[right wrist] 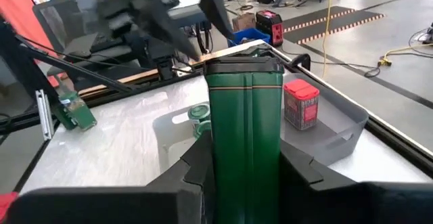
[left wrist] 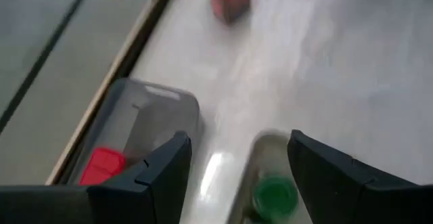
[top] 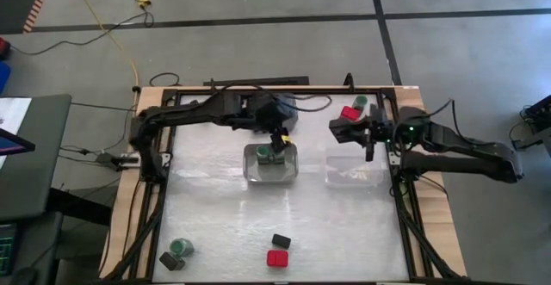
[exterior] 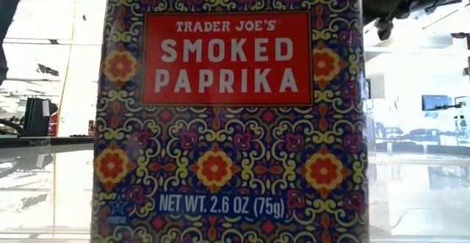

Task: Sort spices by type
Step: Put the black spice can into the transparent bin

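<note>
Left gripper (top: 277,139): fingers parted to a middling gap, nothing between them. Directly beneath, a round green-lidded jar (left wrist: 274,193) inside a clear plastic bin (top: 256,175) at mid-table. Off to one side of that gripper, a second clear plastic bin (left wrist: 145,109) with a red-topped square container (left wrist: 101,166) inside.

Right gripper (right wrist: 247,176): clamped on a tall green rectangular tin with a dark lid (right wrist: 245,116), upright between the fingers and raised off the table.

Loose on the table near its front edge, well apart from both grippers:
- another green-lidded jar (top: 181,247), just beside a dark rectangular tin (top: 170,261)
- a second dark tin (top: 281,241), just beside a red-topped container (top: 277,257)

Filling the low view, close to the camera: a patterned Smoked Paprika tin (exterior: 228,125).
</note>
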{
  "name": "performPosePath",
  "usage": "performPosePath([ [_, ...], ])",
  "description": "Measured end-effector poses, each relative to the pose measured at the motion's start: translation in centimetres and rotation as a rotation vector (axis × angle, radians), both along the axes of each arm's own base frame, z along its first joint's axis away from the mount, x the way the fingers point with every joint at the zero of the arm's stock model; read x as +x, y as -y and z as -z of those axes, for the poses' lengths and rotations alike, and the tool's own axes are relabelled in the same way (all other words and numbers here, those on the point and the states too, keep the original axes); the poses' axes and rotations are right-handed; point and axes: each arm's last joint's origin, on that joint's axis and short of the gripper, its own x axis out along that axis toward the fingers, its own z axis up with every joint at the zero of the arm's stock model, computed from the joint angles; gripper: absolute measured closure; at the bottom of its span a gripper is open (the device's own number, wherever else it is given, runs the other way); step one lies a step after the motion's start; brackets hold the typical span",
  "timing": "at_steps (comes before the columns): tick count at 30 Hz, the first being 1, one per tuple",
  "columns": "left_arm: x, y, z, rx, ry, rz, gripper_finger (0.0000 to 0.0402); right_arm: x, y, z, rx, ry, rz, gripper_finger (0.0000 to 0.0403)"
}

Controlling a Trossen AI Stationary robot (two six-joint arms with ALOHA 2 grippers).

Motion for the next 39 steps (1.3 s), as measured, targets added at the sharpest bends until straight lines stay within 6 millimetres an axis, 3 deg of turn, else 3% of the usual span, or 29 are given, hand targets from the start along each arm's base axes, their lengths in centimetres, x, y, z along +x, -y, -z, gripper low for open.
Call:
performPosePath([
  [4, -0.9, -0.1, 2.0, -0.014, 0.279, -0.028, 0.0166, -0.6, -0.2, -0.1, -0.001, 0.004, 0.0, 0.0281],
  [9, -1.1, -0.1, 2.9, -0.042, 0.738, -0.049, 0.0166, -0.6, -0.2, 0.0, 0.016, -0.004, 0.003, 0.0281],
  [13, -0.5, 0.1, 3.8, -0.056, 0.902, -0.042, 0.0166, -0.5, -0.1, -0.7, -0.012, 0.067, 0.001, 0.028],
  [21, 2.7, 0.0, 4.8, -0.084, 1.045, 0.096, 0.0166, -0.2, -0.1, -3.2, -0.11, 0.317, 0.0, 0.028],
  [30, 5.9, -0.3, 4.2, -0.052, 1.072, 0.195, 0.0166, 0.9, 0.1, -3.6, -0.125, 0.367, -0.053, 0.028],
  [39, 6.1, -0.4, 4.1, 0.012, 1.036, 0.274, 0.0166, 0.8, 0.0, -4.1, -0.14, 0.414, -0.059, 0.028],
])
